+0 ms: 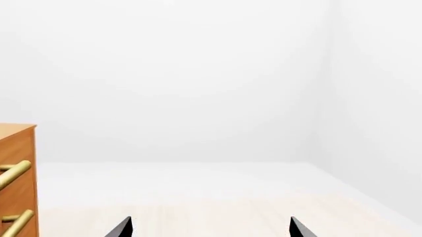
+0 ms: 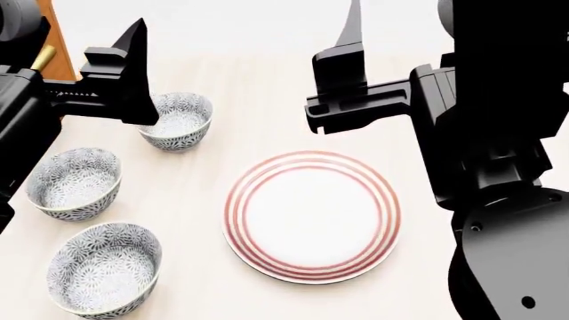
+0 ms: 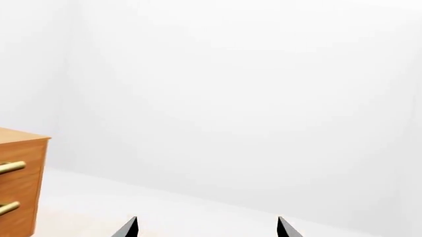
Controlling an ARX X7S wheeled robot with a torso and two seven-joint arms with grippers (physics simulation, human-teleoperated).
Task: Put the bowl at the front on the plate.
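Three patterned grey-blue bowls stand in a row on the left of the pale table in the head view. The bowl [image 2: 104,270] at the front is the one nearest me, upright and empty. The plate [image 2: 311,217], white with red rings, lies flat at the centre, right of the bowls, with nothing on it. My left gripper [image 2: 138,40] hangs raised over the far bowl [image 2: 177,120]; the left wrist view shows the left gripper [image 1: 210,221] open and empty. My right gripper [image 2: 352,27] is raised beyond the plate; in the right wrist view the right gripper [image 3: 207,221] is open and empty.
The middle bowl [image 2: 74,182] sits between the front and far ones. A wooden dresser [image 1: 17,177] with brass handles stands past the table's far left corner, the same dresser [image 3: 20,182] showing in the right wrist view. White walls lie behind.
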